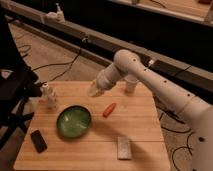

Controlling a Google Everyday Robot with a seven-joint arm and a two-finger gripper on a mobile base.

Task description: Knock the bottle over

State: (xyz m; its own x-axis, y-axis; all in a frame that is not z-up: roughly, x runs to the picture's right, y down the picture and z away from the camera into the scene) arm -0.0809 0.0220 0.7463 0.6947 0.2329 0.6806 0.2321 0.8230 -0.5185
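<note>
We find the pincer (pixel 95 90) just left of the frame's centre, at the end of the pale arm (pixel 150 75) that reaches in from the lower right. It hangs well above the far part of the bench (pixel 145 135). We cannot tell whether it is open or closed, and nothing shows as held in it. Just below and to its right lies a small orange piece (pixel 108 109), and lower left of that sits the green bowl (pixel 74 121). Behind the arm, near the bench's far edge, a white paper cup (pixel 131 85) is partly hidden. Further left, close to the bench's left edge, the bottle (pixel 50 98) stands upright, clearly apart from the pincer with bare wood between them. A black slab (pixel 38 141) lies in the lower left and a grey block (pixel 123 148) near the bottom centre, both out of the way. We judge the task as not yet done: the bottle has not been tipped and nothing touches it. What is left is to carry the pincer leftward across the gap and push the bottle's upper part until it falls.
</note>
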